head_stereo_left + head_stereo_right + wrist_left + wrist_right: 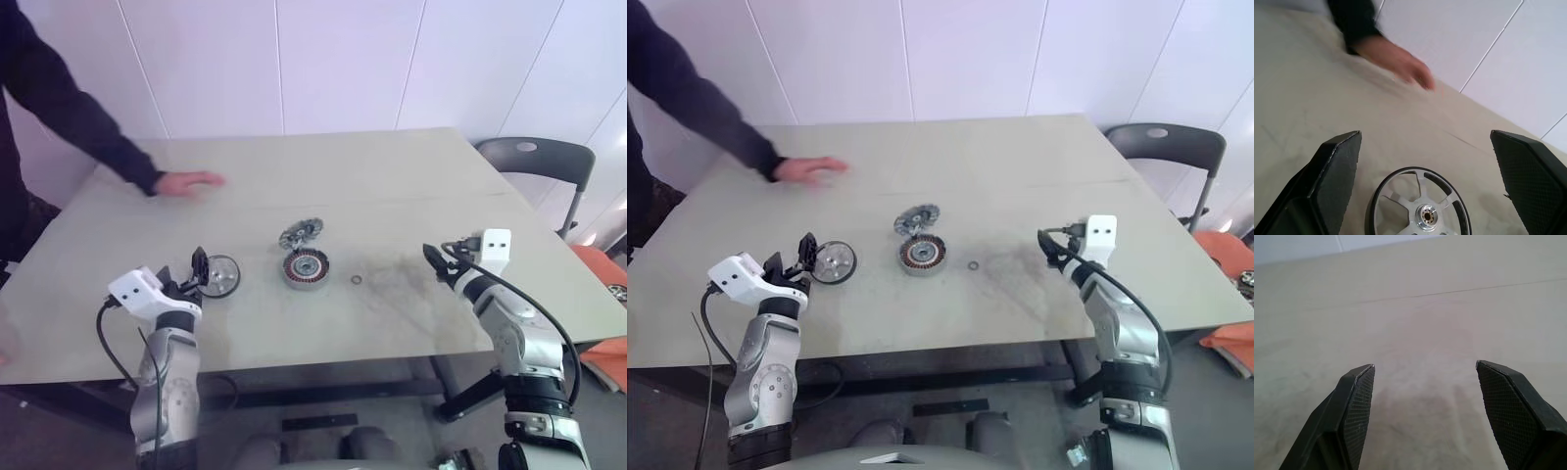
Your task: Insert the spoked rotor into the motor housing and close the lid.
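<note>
Two grippers: left gripper [1424,133] and right gripper [1425,365] spread wide — nothing gripped.
Spoked rotor [1426,214]: tilted up beside left gripper.

lab, table with parts on it, white panel wall [343,59]

Grey, copper and black on a beige table

The housing [307,267] shows a grey rim around copper-orange windings. Behind it lies a grey jagged lid [300,233]; left of it a black-rimmed wheel [219,275] with silver spokes. The table [392,196] is pale beige, faintly smudged dark right of the housing.
</note>
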`<state>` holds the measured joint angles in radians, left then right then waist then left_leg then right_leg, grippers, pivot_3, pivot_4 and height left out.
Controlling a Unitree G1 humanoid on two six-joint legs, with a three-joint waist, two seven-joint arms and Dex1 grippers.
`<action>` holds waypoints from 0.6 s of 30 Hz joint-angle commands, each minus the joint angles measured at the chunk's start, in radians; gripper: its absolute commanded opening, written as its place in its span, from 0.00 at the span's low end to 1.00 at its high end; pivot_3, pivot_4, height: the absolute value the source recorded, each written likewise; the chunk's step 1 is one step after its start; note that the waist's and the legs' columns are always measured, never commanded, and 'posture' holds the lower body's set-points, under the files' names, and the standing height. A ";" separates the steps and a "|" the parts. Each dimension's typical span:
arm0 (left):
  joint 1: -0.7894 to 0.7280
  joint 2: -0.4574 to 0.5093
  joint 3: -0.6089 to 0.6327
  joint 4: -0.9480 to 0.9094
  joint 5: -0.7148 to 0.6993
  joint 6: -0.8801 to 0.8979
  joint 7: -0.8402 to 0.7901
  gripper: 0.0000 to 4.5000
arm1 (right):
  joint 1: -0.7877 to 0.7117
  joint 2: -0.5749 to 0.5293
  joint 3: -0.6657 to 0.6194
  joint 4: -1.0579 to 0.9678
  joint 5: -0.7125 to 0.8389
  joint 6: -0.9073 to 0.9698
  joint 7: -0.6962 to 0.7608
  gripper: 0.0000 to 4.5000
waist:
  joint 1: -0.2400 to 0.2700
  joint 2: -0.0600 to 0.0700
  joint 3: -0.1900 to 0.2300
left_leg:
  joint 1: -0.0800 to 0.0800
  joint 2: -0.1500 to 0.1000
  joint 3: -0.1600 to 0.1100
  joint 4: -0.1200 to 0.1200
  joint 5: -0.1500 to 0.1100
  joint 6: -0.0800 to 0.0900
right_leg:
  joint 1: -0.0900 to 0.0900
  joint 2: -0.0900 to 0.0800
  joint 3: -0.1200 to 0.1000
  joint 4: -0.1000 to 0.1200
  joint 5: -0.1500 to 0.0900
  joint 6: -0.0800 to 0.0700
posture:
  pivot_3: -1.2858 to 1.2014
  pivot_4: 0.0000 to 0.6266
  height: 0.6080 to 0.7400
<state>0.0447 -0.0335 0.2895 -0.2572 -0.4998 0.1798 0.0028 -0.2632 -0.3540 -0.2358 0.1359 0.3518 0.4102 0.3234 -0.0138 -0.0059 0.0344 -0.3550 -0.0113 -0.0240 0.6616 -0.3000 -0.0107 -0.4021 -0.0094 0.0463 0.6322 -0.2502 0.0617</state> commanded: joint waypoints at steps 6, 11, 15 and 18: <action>-0.006 0.019 0.006 -0.035 0.005 -0.006 0.000 1.00 | 0.001 0.004 0.023 -0.068 -0.005 0.023 0.003 0.77 | 0.002 0.000 0.000 | 0.000 0.000 0.000 0.000 0.000 0.000 | 0.000 0.000 0.000 0.000 0.001 0.001 | 0.52 0.00 1.00; 0.005 0.032 0.005 -0.039 0.011 -0.008 -0.006 1.00 | 0.010 0.009 0.030 -0.065 -0.009 0.017 0.005 0.77 | 0.001 0.000 0.000 | 0.000 0.000 0.000 0.000 0.000 0.000 | 0.000 0.000 0.000 0.000 0.000 0.001 | 0.52 0.00 1.00; 0.003 0.055 0.009 -0.033 0.018 -0.009 -0.017 1.00 | 0.013 0.015 0.032 -0.071 -0.012 0.016 0.005 0.77 | 0.001 0.000 0.000 | 0.000 0.000 0.000 0.000 0.000 0.000 | 0.000 0.000 0.000 0.000 0.000 0.001 | 0.52 0.00 1.00; -0.002 0.067 0.011 -0.029 0.019 -0.012 -0.021 1.00 | 0.015 0.019 0.032 -0.077 -0.013 0.016 0.001 0.77 | 0.001 0.000 0.000 | 0.000 0.000 0.000 0.000 0.000 0.000 | 0.000 0.000 0.000 0.000 0.000 0.000 | 0.52 0.00 1.00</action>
<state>0.0629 0.0238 0.2936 -0.2577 -0.4868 0.1818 -0.0120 -0.2371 -0.3398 -0.2017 0.1126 0.3373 0.4376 0.3237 -0.0130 -0.0060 0.0344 -0.3551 -0.0113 -0.0239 0.6617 -0.3000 -0.0107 -0.4021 -0.0096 0.0464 0.6321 -0.2501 0.0618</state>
